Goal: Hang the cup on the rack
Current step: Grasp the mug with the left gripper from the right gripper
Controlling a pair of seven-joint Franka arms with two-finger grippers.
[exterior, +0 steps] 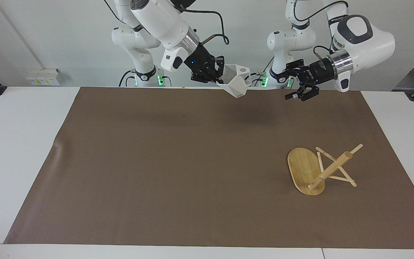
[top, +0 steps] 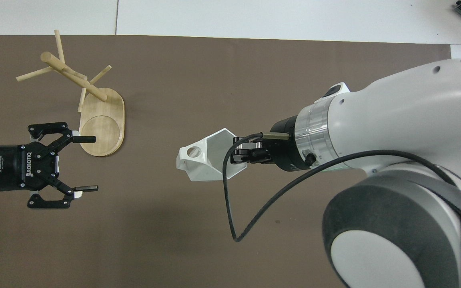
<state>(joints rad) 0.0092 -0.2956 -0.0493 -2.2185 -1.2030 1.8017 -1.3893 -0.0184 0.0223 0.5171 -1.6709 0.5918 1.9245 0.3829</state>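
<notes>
The right pincer (exterior: 217, 76) pinches the cup (exterior: 236, 85) by its rim, up in the air over the brown mat (exterior: 178, 169). The left pincer (exterior: 296, 84) hangs spread. The rack (exterior: 318, 169) stands upright toward the left arm's end of the table (exterior: 13, 144).

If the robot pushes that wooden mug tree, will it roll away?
Probably not far. The rack stands upright, resting flat on its oval base, which should stop rolling. It looks stiff and light, so a nudge would likely slide or pivot it on the brown mat.
</notes>
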